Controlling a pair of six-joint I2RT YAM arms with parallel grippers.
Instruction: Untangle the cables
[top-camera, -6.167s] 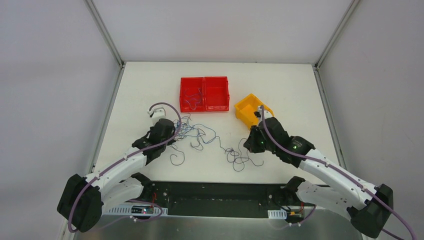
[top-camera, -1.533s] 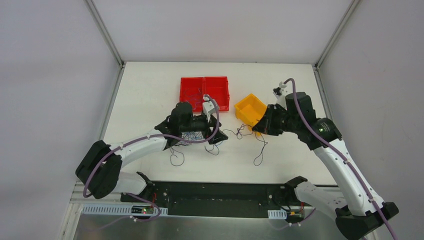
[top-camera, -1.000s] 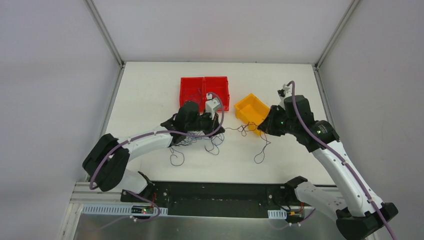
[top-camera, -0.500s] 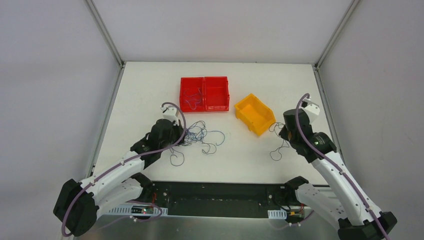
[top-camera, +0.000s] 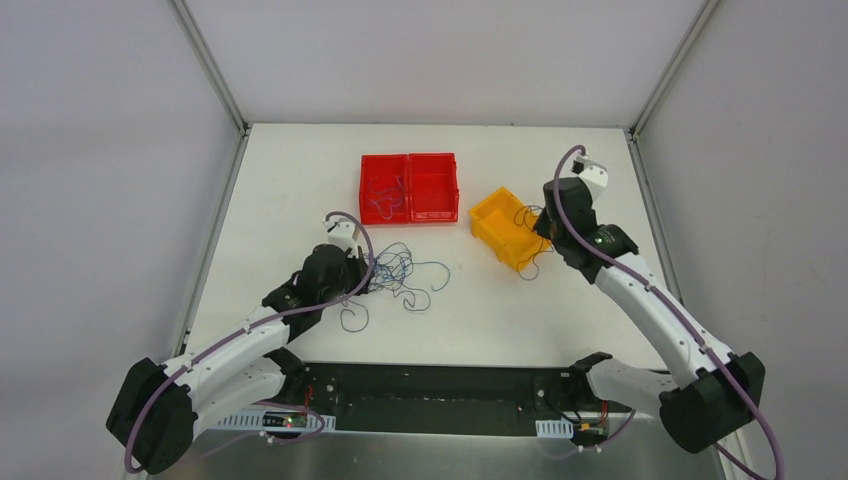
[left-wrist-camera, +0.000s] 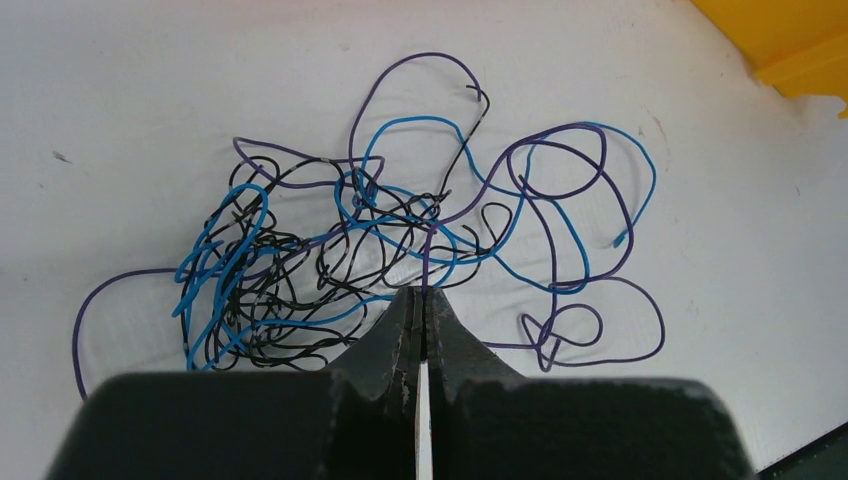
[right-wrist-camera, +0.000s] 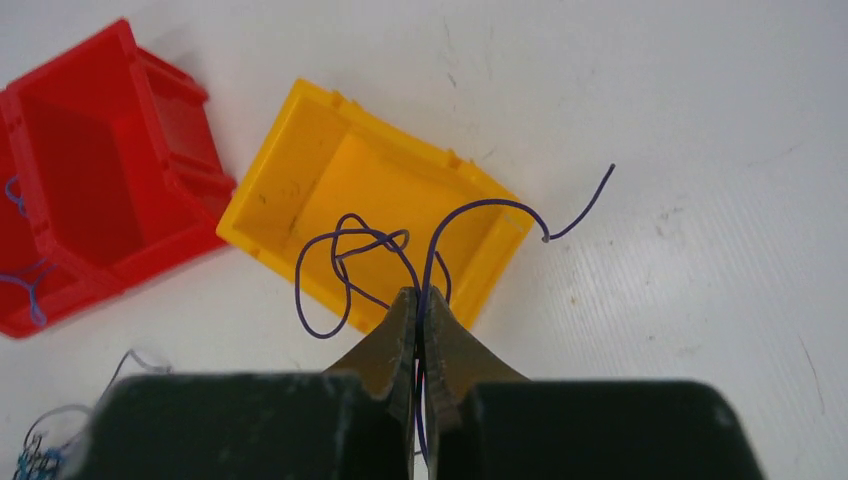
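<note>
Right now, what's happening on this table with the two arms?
The right gripper is shut on a single thin purple wire and holds it over the yellow plastic bin. The left gripper is shut on a purple strand of the tangle of thin blue, purple and black wires lying on the white table. A few blue wires already lie in the red plastic double bin, in its left compartment in the top view.

A white table (top-camera: 300, 180) stands between plain pale grey walls (top-camera: 100, 150) with metal corner posts (top-camera: 210, 65), evenly lit.
</note>
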